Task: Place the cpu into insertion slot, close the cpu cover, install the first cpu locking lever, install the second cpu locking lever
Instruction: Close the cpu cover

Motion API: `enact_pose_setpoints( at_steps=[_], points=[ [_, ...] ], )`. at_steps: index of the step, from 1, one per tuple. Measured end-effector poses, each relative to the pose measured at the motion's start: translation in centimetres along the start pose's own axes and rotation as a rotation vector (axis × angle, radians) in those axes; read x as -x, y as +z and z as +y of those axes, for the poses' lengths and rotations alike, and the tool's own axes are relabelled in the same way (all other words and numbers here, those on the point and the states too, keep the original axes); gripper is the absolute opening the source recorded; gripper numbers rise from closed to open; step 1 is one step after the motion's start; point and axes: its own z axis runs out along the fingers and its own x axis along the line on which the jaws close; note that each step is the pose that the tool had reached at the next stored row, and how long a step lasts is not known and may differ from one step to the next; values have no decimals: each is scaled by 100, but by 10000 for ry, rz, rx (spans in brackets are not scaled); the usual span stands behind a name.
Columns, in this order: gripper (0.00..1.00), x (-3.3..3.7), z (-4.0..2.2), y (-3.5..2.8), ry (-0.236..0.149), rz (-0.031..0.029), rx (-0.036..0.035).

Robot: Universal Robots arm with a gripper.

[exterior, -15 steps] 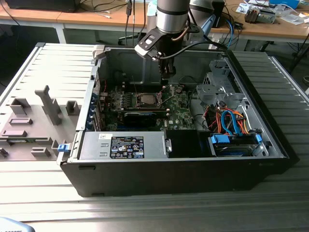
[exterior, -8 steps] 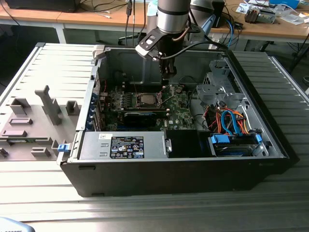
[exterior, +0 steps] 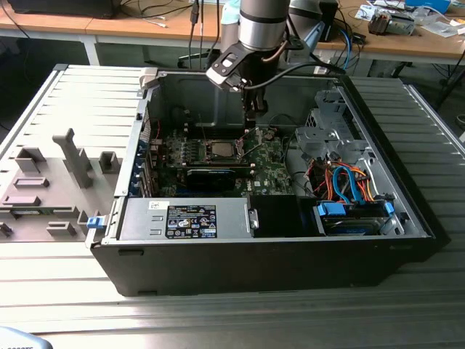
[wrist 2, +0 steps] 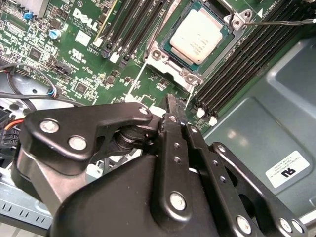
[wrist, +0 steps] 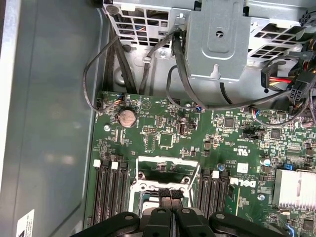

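Second wrist view shows the gripper (wrist 2: 174, 102) low over the green motherboard (wrist 2: 89, 59). Its two black fingers are drawn together at the tips with nothing between them. The tips hang just beside one corner of the insertion slot (wrist 2: 193, 75); whether they touch the board or the thin wire there I cannot tell. The cpu (wrist 2: 200, 33) lies seated flat in that slot, its dull silver top bare. A thin wire locking lever (wrist 2: 281, 21) runs out from the slot's far corner over the black memory slots (wrist 2: 237, 64), which flank the slot on both sides. In the first wrist view the gripper (wrist: 170, 193) hides the cpu. Past the fingertips sits the cpu cover (wrist: 163, 159), a silver frame with a large square window. It is at the slot's edge nearest the coin cell (wrist: 128, 117) and appears tilted up off the slot rather than lying flat on it. Beyond the board's far edge black cables loop up to a grey metal drive cage (wrist: 217, 39). In the exterior view the arm reaches down into the open computer case (exterior: 218, 269). There the gripper (exterior: 251, 120) is above the board, just to the exterior view's right of the cpu (exterior: 220, 150), and the power supply (exterior: 189, 220) lies along the case's near wall.
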Motion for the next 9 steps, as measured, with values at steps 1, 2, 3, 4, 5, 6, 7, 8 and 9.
enact_pose_setpoints(
  at_steps=[1,2,3,4,5,6,7,8,9],
  points=[
    [11,1,8,1,0,0,-2],
    [11,1,13,1,0,0,-3],
    [11,2,16,1,0,0,-3],
    [11,2,21,2,0,0,-4],
    [11,3,24,2,0,0,-4],
    [11,3,28,2,0,0,-4],
    [11,3,31,2,0,1,-4],
    [11,4,34,2,0,0,-4],
    [11,4,36,3,0,0,-4]
  ],
)
